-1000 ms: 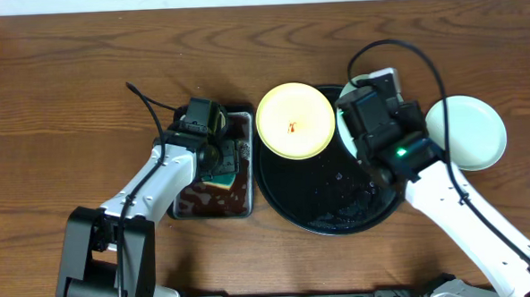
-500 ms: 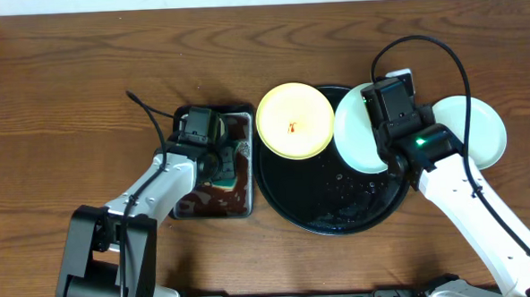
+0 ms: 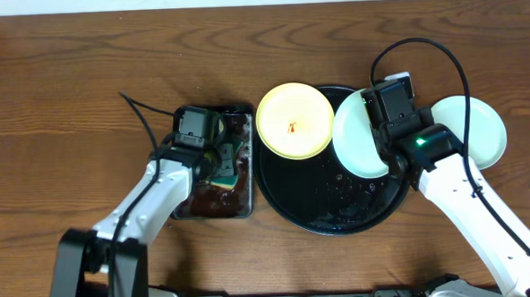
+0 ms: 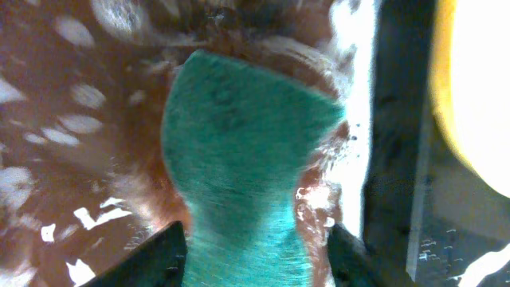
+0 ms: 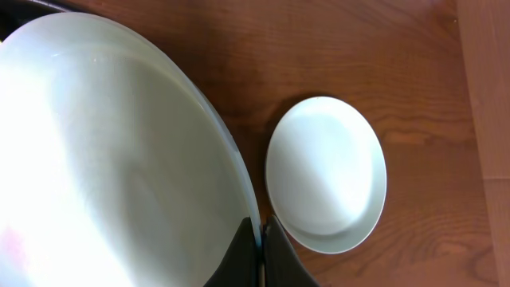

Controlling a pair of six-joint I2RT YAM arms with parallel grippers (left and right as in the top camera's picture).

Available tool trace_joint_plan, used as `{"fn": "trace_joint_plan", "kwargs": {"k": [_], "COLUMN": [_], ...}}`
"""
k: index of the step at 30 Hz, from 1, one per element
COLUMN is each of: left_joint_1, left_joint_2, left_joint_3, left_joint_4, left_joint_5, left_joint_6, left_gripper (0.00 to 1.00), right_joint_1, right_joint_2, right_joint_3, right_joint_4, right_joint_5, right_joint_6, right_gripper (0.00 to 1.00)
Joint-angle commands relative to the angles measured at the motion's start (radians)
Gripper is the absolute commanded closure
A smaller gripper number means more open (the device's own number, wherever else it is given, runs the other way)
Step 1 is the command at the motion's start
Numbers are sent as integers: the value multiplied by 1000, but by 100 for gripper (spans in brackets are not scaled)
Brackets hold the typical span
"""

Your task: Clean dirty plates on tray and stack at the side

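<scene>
Since a second ago, my right arm has swung the mint plate (image 3: 363, 137) out from under its wrist toward the middle of the tray (image 3: 339, 212), so most of the plate's face now shows from overhead. Over the last half second it barely shifted. My left arm has shifted slightly over the pan (image 3: 251, 180).

The right gripper (image 5: 260, 249) has its two dark fingers pinched together on the rim of the mint plate. That plate fills the left side of my right wrist view and looks clean there. From above it sits over the right half of the tray; I cannot tell whether it touches the tray floor. The second mint plate (image 5: 327, 171) lies flat on the wooden table (image 3: 65, 86), just right of the tray and apart from the held one, its face clean.

The yellow plate (image 3: 293, 120) sits across the tray's upper-left rim, its edge reaching toward the pan. It has a small red-orange smear (image 3: 292, 127) near its centre. Water droplets (image 3: 348, 194) speckle the tray's bare black floor.

The left gripper (image 4: 255, 257) is down in the pan's brown, foamy liquid, fingers closed on a green sponge (image 4: 247, 151), which is squeezed narrow between them. In that wrist view the pan's wall and the yellow plate show at the right.
</scene>
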Motion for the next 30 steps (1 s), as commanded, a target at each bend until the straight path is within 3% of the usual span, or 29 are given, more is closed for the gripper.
{"fn": "trace_joint_plan", "kwargs": {"k": [1, 11, 12, 16, 30], "left_joint_1": [2, 1, 1, 1, 2], "left_joint_2": [-10, 90, 108, 175, 96], "left_joint_3": [23, -6, -7, -6, 0], "left_joint_4": [-13, 26, 30, 40, 28], "left_joint_5": [-13, -12, -12, -12, -13], "left_joint_6": [6, 6, 6, 6, 6], "left_gripper": [39, 43, 48, 92, 93], "right_joint_1": [-6, -6, -6, -6, -6], "right_joint_2": [-2, -2, -2, -2, -2], "right_joint_3": [21, 21, 21, 21, 21], "right_joint_4": [0, 0, 0, 0, -5], "right_joint_5": [3, -19, -19, -19, -19], "right_joint_6": [37, 37, 37, 37, 42], "right_gripper": [99, 99, 99, 99, 99]}}
